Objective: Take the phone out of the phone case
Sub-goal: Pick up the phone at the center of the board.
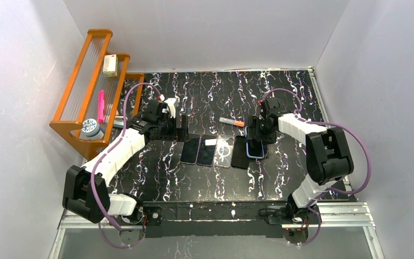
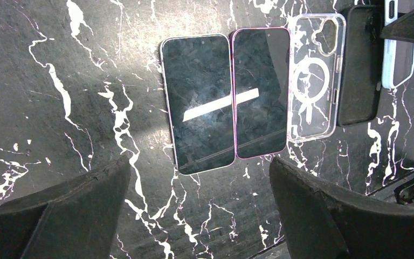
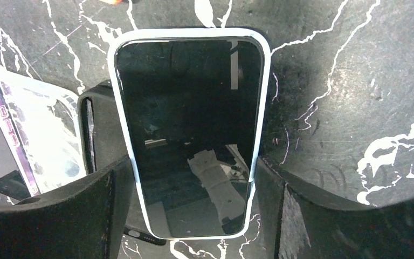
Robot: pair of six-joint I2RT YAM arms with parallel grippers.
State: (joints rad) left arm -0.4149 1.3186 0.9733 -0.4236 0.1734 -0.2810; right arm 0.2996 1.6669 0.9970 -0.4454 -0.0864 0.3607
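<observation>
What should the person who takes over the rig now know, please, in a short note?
Left gripper: open, empty, near the two bare phones.
Right gripper: fingers on both sides of the cased phone; gripping it.
Clear case and black case lie empty in the same row.
Done: grip on this phone; it sits in its white case.
Left: free the phone.

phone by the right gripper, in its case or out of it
In its case: in the right wrist view a pale rim wraps all round the phone, which lies screen up.
</observation>
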